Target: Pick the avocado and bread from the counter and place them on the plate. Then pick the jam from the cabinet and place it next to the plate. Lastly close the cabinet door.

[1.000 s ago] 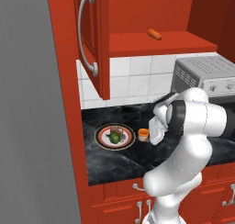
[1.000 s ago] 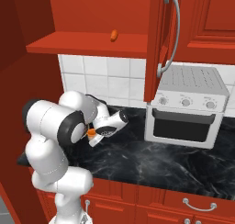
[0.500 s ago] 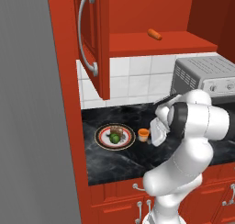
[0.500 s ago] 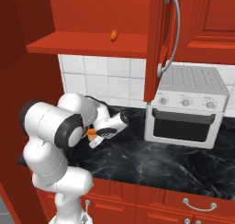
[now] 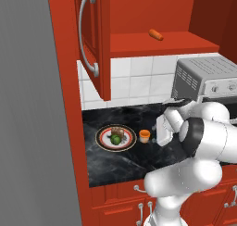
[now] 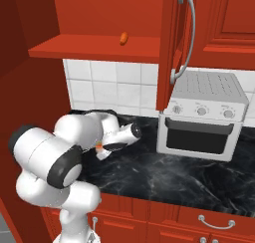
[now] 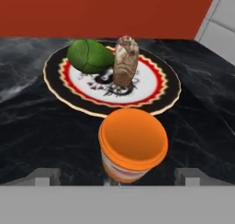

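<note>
The plate (image 7: 170, 95) lies on the black counter (image 7: 32, 126) and carries the green avocado (image 7: 89, 56) and the brown bread (image 7: 125, 60). Just in front of its rim the orange jam (image 7: 133, 143) stands upright on the counter. My gripper (image 7: 117, 177) is open, with one fingertip on each side of the jar and a gap to both. In the left base view the jam (image 5: 145, 135) sits right of the plate (image 5: 102, 138), with the gripper (image 5: 152, 137) beside it. The cabinet door (image 5: 91, 37) stands open.
A silver toaster oven (image 5: 207, 79) stands on the counter at the right. An orange carrot-like item (image 5: 156, 34) lies on the cabinet shelf (image 5: 162, 42). Seen from the right base, the open door (image 6: 173, 48) hangs in front of the oven (image 6: 204, 118). Red drawers run below the counter.
The gripper's jaws have spread wide and let go of the jam, which stands on the counter beside the plate. The arm has clearly shifted.
</note>
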